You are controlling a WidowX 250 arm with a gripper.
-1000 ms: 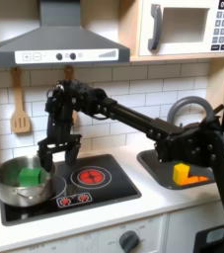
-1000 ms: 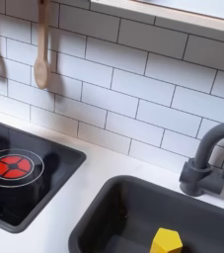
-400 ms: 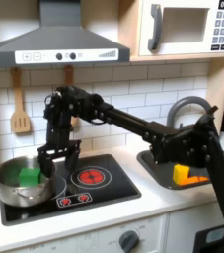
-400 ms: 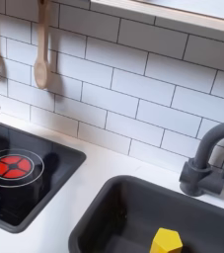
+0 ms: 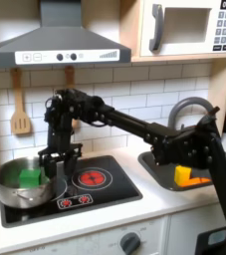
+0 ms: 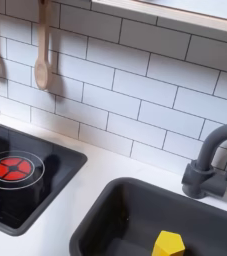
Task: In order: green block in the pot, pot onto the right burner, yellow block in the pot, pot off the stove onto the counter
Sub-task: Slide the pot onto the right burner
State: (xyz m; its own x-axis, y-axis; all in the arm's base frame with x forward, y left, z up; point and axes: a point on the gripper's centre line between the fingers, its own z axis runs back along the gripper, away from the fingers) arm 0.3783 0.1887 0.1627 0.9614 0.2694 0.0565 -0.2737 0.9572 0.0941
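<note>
Gripper (image 5: 57, 163) sat low at the pot (image 5: 25, 184) rim on the side toward the first exterior view's right, fingers slightly apart, seemingly straddling the rim; actual hold could not be confirmed. Green block (image 5: 30, 176) lay inside the pot. Yellow block (image 6: 168, 244) remained in the sink (image 6: 115, 215).

Risk: a weak rim grip could slip or tip the pot during the slide.

Versus 1.0 s earlier: gripper lower, closer to rim.

We saw the bench (image 5: 174, 194) carrying the stove (image 5: 105, 194); the pot (image 5: 20, 187) sat there, just below the jaws.
</note>
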